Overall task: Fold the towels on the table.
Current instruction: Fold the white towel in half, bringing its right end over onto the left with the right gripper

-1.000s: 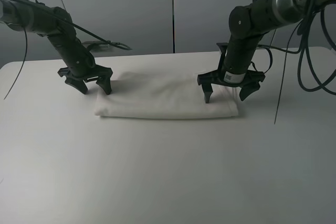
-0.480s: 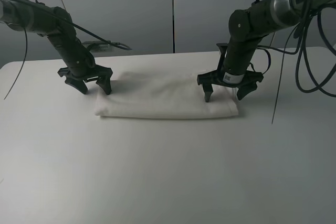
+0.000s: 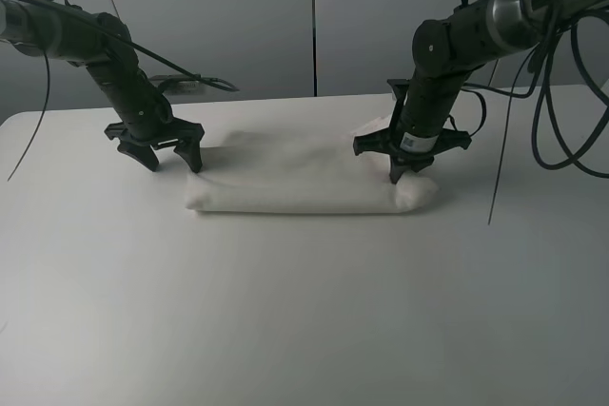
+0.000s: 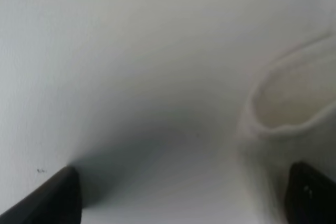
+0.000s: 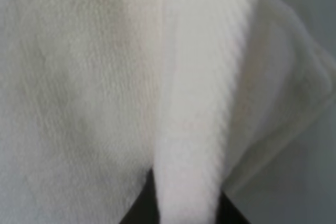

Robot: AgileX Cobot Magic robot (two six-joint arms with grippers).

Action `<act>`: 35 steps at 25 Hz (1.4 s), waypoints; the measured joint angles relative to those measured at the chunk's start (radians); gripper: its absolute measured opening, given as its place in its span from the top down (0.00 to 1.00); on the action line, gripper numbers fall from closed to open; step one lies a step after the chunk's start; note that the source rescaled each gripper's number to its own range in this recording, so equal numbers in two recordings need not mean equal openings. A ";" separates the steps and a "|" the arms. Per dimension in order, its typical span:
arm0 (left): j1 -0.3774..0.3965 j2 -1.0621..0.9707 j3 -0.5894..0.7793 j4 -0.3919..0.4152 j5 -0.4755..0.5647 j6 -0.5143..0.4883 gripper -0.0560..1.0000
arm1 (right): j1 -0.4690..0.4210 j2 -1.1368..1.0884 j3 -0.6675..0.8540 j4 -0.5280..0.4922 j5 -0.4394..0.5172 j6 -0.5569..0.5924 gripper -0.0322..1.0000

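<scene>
Since my right gripper (image 3: 398, 176) pinches a ridge of the folded cream terry-cloth towel (image 3: 290, 183) at its right end, I'd lift slowly, keeping layers together; my left gripper (image 3: 175, 164) gapes empty beside its left end; towel lies mid-back on the plain white tabletop (image 3: 285, 320); black cables (image 3: 540, 111) dangle near.

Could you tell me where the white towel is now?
In the high view, the white terry-cloth towel lies far-middle on the white table, right end pinched by the right gripper, open left gripper beside its left end.
</scene>
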 joint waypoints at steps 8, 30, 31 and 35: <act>0.000 0.000 0.000 0.000 0.000 0.003 0.00 | 0.000 0.000 -0.002 0.002 0.000 -0.019 0.96; 0.000 0.000 0.000 0.002 0.000 0.003 0.00 | 0.000 -0.195 0.000 0.534 0.041 -0.349 0.96; 0.000 0.000 0.000 0.002 0.000 0.003 0.00 | 0.007 -0.195 0.000 0.577 0.039 -0.375 0.96; 0.000 0.000 0.000 0.002 0.000 0.003 0.00 | 0.052 -0.195 0.000 0.698 0.023 -0.453 0.96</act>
